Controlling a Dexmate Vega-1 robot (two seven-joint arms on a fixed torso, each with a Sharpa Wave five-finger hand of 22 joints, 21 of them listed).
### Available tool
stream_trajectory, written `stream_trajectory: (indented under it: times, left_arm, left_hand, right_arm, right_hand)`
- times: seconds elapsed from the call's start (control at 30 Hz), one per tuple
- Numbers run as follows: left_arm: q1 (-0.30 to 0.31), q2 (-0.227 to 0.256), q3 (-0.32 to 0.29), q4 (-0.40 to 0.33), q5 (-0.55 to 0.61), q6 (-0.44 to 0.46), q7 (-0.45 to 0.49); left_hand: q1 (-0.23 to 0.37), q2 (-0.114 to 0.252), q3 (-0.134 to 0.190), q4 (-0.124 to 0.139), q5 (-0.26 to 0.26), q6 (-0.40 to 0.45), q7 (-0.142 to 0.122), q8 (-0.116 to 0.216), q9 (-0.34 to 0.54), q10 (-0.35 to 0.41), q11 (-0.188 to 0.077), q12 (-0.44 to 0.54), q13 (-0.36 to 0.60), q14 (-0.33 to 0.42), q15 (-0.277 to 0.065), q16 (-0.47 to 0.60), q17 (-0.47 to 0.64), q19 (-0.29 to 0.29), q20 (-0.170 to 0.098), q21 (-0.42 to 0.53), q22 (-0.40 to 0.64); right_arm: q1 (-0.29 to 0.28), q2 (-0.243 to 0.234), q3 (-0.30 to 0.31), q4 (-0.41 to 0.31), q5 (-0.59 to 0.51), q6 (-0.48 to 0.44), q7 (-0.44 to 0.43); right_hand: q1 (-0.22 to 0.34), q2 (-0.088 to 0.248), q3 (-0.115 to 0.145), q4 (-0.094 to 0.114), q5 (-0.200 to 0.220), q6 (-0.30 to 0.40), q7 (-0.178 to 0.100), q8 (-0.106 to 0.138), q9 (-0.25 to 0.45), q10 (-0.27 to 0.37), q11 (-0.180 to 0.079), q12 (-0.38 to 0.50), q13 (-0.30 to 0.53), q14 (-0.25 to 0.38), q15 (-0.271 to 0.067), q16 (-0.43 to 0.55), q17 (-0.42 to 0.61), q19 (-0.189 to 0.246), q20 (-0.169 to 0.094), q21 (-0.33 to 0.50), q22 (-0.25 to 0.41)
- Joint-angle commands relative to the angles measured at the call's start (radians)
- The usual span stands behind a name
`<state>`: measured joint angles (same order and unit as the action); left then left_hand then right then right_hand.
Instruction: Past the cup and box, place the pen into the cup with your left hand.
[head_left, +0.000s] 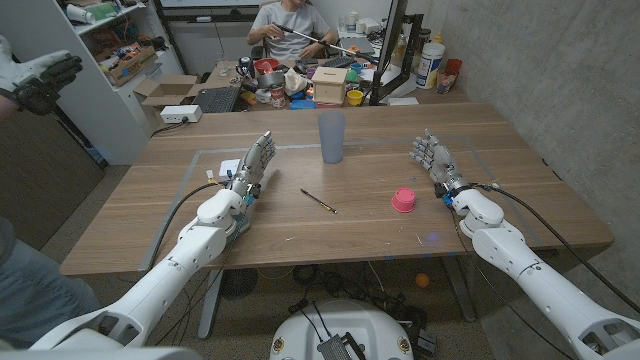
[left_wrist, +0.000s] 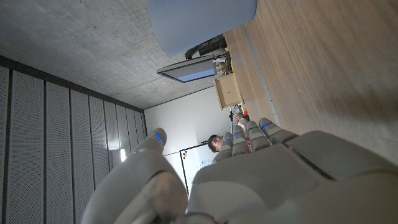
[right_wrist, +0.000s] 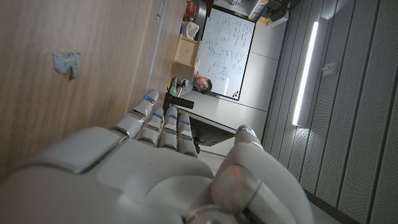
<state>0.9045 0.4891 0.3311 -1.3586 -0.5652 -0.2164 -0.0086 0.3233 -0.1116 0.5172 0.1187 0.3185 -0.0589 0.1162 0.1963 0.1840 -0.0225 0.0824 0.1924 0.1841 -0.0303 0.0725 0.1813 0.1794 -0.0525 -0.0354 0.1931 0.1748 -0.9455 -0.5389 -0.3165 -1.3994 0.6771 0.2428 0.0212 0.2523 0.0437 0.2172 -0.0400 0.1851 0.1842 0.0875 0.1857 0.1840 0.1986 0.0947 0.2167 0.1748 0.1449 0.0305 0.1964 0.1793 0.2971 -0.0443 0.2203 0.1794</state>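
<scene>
While pen (head_left: 319, 201) lies right of left hand (head_left: 254, 165), apart, untouched

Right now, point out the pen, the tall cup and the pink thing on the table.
pen (head_left: 319, 201), head view, middle of its shaft.
tall cup (head_left: 332, 138), head view, middle of its side wall.
pink thing (head_left: 403, 200), head view, its top.

I'm looking across a wooden table (head_left: 500, 215) to a cluttered desk (head_left: 300, 85) where a person (head_left: 288, 22) sits. Grey shelving (head_left: 105, 60) stands to one side, a concrete wall (head_left: 540, 60) opposite. Beyond the fingers I see a whiteboard (right_wrist: 227, 50) and a lit strip light (right_wrist: 305, 74) on ribbed panelling.
</scene>
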Motion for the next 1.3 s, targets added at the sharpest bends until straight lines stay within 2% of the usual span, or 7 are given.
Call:
stream_trajectory:
  times: [0.03, 0.23, 0.87, 0.97, 1.07, 1.17, 1.3]
  left_arm:
    - [0.045, 0.073, 0.011, -0.132, 0.130, 0.029, 0.072]
    - [0.069, 0.159, 0.017, -0.238, 0.230, 0.056, 0.126]
    - [0.165, 0.504, 0.081, -0.583, 0.941, 0.389, 0.328]
    - [0.181, 0.530, 0.082, -0.604, 1.034, 0.405, 0.339]
    - [0.195, 0.549, 0.078, -0.619, 1.107, 0.406, 0.343]
    - [0.205, 0.561, 0.072, -0.623, 1.165, 0.394, 0.349]
    - [0.202, 0.573, 0.077, -0.626, 1.254, 0.379, 0.334]
  left_hand:
    - [0.029, 0.013, 0.010, -0.018, 0.012, -0.004, 0.030, 0.002, 0.002, 0.005, -0.002, 0.005, 0.001, -0.002, 0.008, 0.006, 0.001, -0.007, 0.008, 0.002, 0.003]
    - [0.062, 0.024, 0.021, -0.041, 0.013, -0.004, 0.027, 0.004, 0.003, 0.013, -0.006, 0.008, 0.002, 0.000, 0.009, 0.006, 0.000, -0.006, 0.016, 0.003, 0.002]
    - [0.425, 0.022, 0.087, -0.283, 0.027, 0.065, -0.050, 0.030, 0.007, 0.107, -0.105, 0.031, 0.007, 0.096, -0.068, 0.016, -0.004, 0.013, 0.023, 0.005, 0.000]
    - [0.491, 0.006, 0.080, -0.293, 0.031, 0.105, -0.088, 0.037, 0.007, 0.141, -0.154, 0.034, 0.006, 0.126, -0.079, 0.015, -0.005, 0.020, 0.090, 0.007, 0.002]
    - [0.522, -0.003, 0.073, -0.291, 0.033, 0.134, -0.117, 0.041, 0.007, 0.167, -0.199, 0.037, 0.006, 0.137, -0.076, 0.013, -0.006, 0.015, 0.126, 0.005, 0.004]
    - [0.547, -0.007, 0.066, -0.289, 0.035, 0.162, -0.148, 0.046, 0.008, 0.188, -0.225, 0.037, 0.005, 0.147, -0.070, 0.012, -0.006, 0.002, 0.147, 0.002, 0.005]
    - [0.586, -0.016, 0.050, -0.284, 0.036, 0.214, -0.189, 0.054, 0.008, 0.233, -0.265, 0.038, 0.003, 0.155, -0.125, 0.008, -0.007, -0.017, 0.157, 0.000, 0.006]
  right_arm:
    - [-0.029, -0.003, 0.014, -0.027, -0.018, 0.006, -0.023]
    - [-0.050, -0.006, 0.023, -0.046, -0.023, 0.003, -0.049]
    - [-0.087, 0.041, 0.006, -0.114, -0.054, -0.009, -0.168]
    - [-0.090, 0.049, 0.000, -0.124, -0.062, -0.009, -0.184]
    - [-0.094, 0.052, -0.005, -0.135, -0.068, -0.014, -0.197]
    - [-0.099, 0.057, -0.009, -0.143, -0.073, -0.014, -0.208]
    - [-0.105, 0.065, -0.015, -0.152, -0.078, -0.012, -0.222]
  right_hand:
    - [0.010, 0.003, 0.004, -0.001, 0.004, 0.012, 0.001, 0.010, 0.002, 0.002, 0.005, 0.002, 0.006, 0.005, 0.009, -0.001, 0.005, -0.010, -0.010, -0.005, 0.002]
    - [0.013, 0.005, 0.005, -0.004, 0.005, 0.016, 0.002, 0.011, 0.002, 0.002, 0.008, 0.001, 0.006, 0.001, 0.014, -0.004, 0.005, -0.016, -0.006, -0.008, 0.002]
    - [0.014, 0.007, 0.003, -0.008, 0.003, 0.018, -0.003, 0.009, 0.002, -0.025, 0.022, -0.012, 0.007, -0.042, 0.029, -0.018, 0.005, -0.089, 0.014, -0.035, 0.002]
    - [0.013, 0.007, 0.002, -0.008, 0.003, 0.018, -0.004, 0.009, 0.002, -0.027, 0.023, -0.013, 0.007, -0.049, 0.030, -0.020, 0.006, -0.098, 0.015, -0.037, 0.002]
    - [0.011, 0.007, 0.001, -0.008, 0.003, 0.018, -0.005, 0.009, 0.002, -0.028, 0.025, -0.013, 0.007, -0.053, 0.033, -0.020, 0.006, -0.104, 0.017, -0.038, 0.002]
    - [0.010, 0.007, 0.001, -0.008, 0.003, 0.018, -0.006, 0.009, 0.002, -0.029, 0.025, -0.013, 0.008, -0.055, 0.034, -0.019, 0.006, -0.110, 0.019, -0.039, 0.002]
    - [0.009, 0.007, 0.000, -0.007, 0.003, 0.018, -0.008, 0.009, 0.002, -0.030, 0.025, -0.014, 0.008, -0.057, 0.034, -0.019, 0.007, -0.117, 0.020, -0.040, 0.002]
